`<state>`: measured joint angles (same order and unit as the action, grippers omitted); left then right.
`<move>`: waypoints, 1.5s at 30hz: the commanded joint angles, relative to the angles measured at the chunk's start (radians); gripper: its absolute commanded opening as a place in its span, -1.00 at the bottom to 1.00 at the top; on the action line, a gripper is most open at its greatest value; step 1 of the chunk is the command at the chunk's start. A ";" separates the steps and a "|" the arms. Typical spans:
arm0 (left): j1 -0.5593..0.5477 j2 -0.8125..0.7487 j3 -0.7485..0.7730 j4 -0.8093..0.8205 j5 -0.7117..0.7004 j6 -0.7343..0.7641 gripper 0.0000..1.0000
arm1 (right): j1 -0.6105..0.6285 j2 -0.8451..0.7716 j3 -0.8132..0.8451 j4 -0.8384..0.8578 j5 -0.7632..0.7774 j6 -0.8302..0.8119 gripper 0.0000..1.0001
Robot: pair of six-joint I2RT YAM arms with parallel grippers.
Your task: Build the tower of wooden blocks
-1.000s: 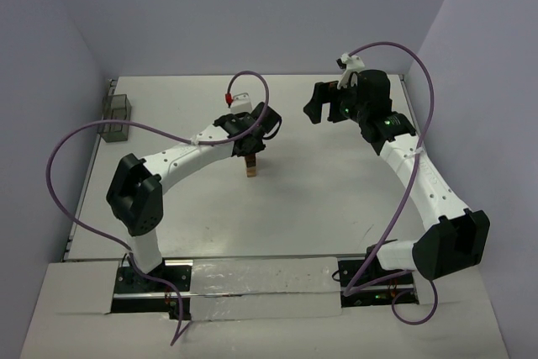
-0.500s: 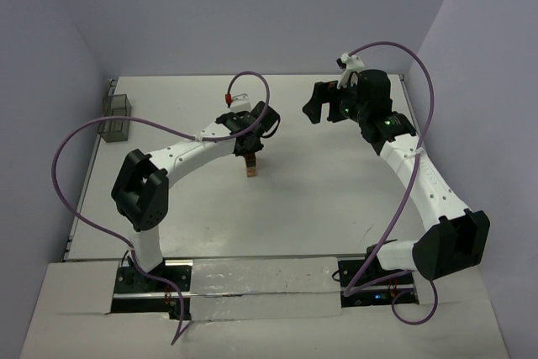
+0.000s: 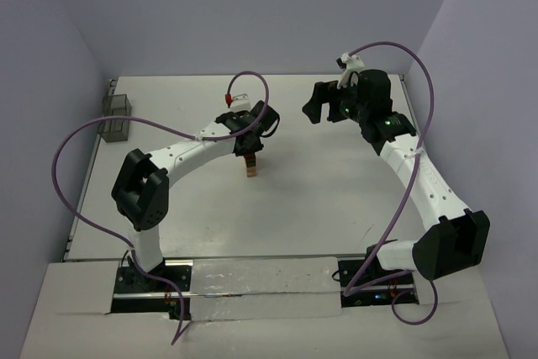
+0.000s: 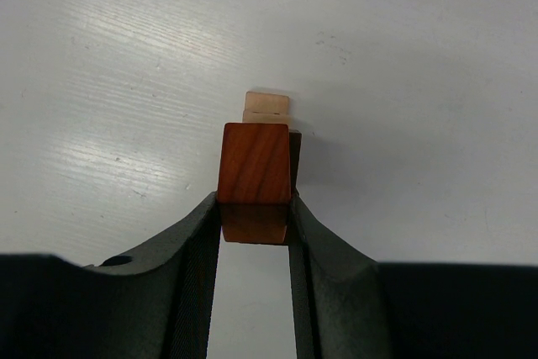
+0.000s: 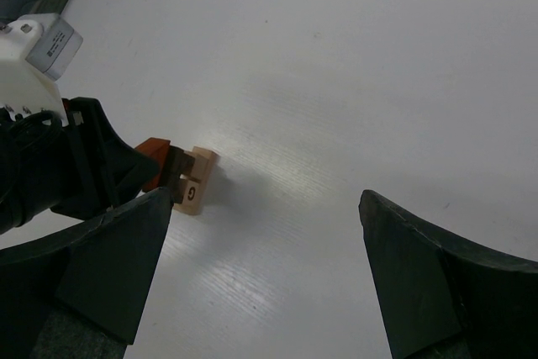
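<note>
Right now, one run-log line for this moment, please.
left gripper: shut on dark reddish-brown wooden cube | cube: at light tan wooden blocks on white table | right gripper: open, empty

White shells along the long links of the left arm (image 3: 189, 153) and right arm (image 3: 424, 181), with blocky black housings at the joints. Thin purple cable (image 3: 56, 164) looping off each. Matte black fingers, broad and wedge-shaped, on the left gripper (image 4: 255, 208) and right gripper (image 5: 265, 208). Small red tab (image 3: 229, 97) at the left wrist, green light (image 3: 387, 122) on the right arm.
</note>
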<state>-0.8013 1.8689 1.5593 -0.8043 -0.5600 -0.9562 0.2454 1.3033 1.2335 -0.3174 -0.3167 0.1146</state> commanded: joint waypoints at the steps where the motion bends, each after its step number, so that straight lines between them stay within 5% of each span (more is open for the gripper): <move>1: 0.001 0.009 0.052 0.016 0.005 0.011 -0.82 | -0.009 -0.029 -0.005 0.050 -0.011 0.010 0.99; 20: 0.001 0.032 0.057 0.026 0.036 0.027 -0.73 | -0.011 -0.030 -0.009 0.052 -0.015 0.010 0.99; 45: 0.000 -0.029 0.049 0.046 0.084 0.082 0.98 | -0.011 -0.029 -0.008 0.054 -0.026 0.014 0.99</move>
<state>-0.8013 1.8946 1.5734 -0.7956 -0.5048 -0.9132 0.2420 1.3033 1.2228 -0.3069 -0.3341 0.1223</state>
